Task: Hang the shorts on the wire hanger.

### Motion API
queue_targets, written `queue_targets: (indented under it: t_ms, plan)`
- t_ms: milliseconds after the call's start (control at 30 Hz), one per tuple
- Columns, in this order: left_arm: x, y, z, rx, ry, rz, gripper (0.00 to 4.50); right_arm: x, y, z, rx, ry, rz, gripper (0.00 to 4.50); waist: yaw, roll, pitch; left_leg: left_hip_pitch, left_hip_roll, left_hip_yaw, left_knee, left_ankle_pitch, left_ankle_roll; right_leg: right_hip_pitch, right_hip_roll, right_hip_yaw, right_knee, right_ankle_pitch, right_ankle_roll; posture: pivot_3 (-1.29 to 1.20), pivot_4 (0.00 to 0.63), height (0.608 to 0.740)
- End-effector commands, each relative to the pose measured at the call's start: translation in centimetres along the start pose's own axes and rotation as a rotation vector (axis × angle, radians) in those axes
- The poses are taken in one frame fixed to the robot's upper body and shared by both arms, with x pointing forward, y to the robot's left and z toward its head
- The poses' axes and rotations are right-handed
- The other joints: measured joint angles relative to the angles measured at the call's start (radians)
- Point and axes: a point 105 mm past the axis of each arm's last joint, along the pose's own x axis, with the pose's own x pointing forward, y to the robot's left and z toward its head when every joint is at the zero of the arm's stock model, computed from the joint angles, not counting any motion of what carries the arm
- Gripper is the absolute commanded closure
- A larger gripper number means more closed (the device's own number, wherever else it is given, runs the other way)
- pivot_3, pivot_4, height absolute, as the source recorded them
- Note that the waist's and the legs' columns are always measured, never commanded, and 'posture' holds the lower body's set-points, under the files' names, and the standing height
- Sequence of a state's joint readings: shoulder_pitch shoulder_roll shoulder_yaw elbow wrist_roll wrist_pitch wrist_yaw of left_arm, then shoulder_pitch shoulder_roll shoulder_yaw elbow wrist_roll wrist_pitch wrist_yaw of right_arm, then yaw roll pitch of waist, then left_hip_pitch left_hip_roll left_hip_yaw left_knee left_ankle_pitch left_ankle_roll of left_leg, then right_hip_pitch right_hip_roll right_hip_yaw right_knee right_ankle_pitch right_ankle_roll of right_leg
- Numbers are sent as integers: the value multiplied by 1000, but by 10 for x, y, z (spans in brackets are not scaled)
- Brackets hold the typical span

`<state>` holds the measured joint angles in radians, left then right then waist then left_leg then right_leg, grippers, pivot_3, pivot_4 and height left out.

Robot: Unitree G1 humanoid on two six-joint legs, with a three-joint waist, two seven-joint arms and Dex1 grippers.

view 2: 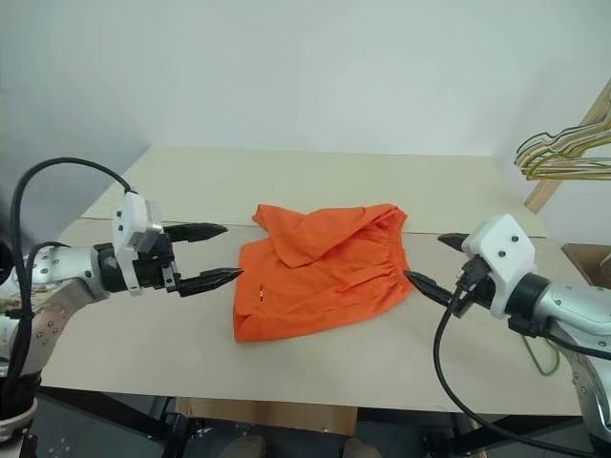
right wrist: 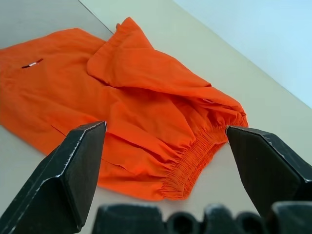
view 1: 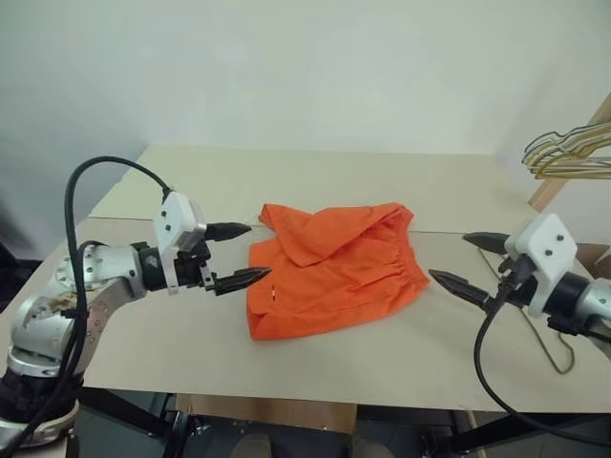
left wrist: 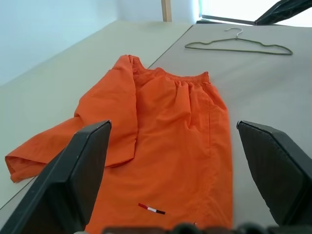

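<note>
The shorts (view 1: 334, 269) lie crumpled in the middle of the table (view 1: 191, 186), bright orange against the pale beige top. One leg is folded back over the rest of the garment, so a loose flap lies across the upper part, and the gathered elastic waistband faces the right edge of the table. A small red and white tag shows on the fabric near the corner closest to the front edge, seen from the left wrist.

The left gripper (view 1: 239, 255) hangs just off the left side of the shorts, its two black fingers spread wide apart with nothing between them. The lower fingertip is well above the cloth, not touching it. The right gripper (view 1: 470, 262) hangs on the opposite side, near the waistband, its fingers likewise spread wide and empty. Both point inward toward the shorts from either side, slightly tilted down.

The wire hanger (left wrist: 239, 44) lies flat on the table toward the right edge, well apart from the shorts, with its hook pointing away from them. From the head view it is mostly hidden behind the right arm, with a thin loop of it showing near the front right corner.

Past the far right corner of the table, a bunch of several wire hangers (view 1: 565, 153) hangs on a slanted wooden beam (view 1: 558, 181).

A black cable (view 1: 72, 205) loops up over the left arm.
</note>
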<state>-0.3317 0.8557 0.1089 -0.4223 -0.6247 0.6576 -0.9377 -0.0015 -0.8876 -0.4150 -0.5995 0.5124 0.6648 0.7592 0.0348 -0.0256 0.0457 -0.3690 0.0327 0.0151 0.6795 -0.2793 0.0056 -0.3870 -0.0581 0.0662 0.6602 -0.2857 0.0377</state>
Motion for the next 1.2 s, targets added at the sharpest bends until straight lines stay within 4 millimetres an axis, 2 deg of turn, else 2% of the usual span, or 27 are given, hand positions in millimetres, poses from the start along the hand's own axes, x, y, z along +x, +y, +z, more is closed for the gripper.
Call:
queue_targets:
  t_ms: [33,133,200,367,500,667,867,1033,1133,1200]
  plan:
    - [-6,-3,-5,134,132,-59,22,-3,-7,13,-67,-23,-11,0,-5,0,0,0,0,0,0,0,0,0,0,0,0,0,0,49,0,740]
    - [-16,-5,-25,209,328,-113,22,-1,-10,18,-80,-30,-3,0,-20,0,0,0,0,1,0,0,0,0,0,0,0,0,0,45,0,740]
    - [-23,-6,-37,200,443,-130,22,-1,-8,20,-87,-30,11,0,-23,0,0,0,0,1,-1,0,0,0,0,0,0,0,0,40,0,740]
    - [-34,-15,-54,223,652,-201,22,-1,-4,20,-94,-28,36,0,-25,0,0,0,1,2,0,0,0,0,1,0,0,0,0,33,0,740]
    - [-24,-23,-55,203,667,-204,22,0,-1,21,-102,-32,49,0,-22,0,0,0,1,2,0,0,0,0,0,0,0,0,0,25,0,740]
    - [-5,-39,-74,179,681,-242,22,1,1,24,-105,-45,52,0,-24,0,0,0,1,2,0,0,0,0,1,0,0,0,0,13,0,740]
    - [25,-32,-87,220,701,-196,22,0,5,26,-109,-50,50,0,-24,0,0,0,0,2,1,0,0,0,1,1,1,0,0,-8,0,740]
    - [35,-24,-103,304,774,-176,22,-4,8,27,-111,-49,45,0,-32,0,-1,0,0,2,1,0,0,0,1,1,0,0,0,-30,0,740]
    - [36,-28,-105,307,784,-233,547,-5,8,28,-113,-47,44,0,-39,0,-1,-1,0,2,1,0,0,-1,1,1,1,0,0,-41,0,740]
    - [35,-30,-110,326,805,-256,1091,-6,8,29,-116,-47,44,0,-46,0,-1,0,1,2,1,0,0,0,1,1,1,0,0,-47,0,740]
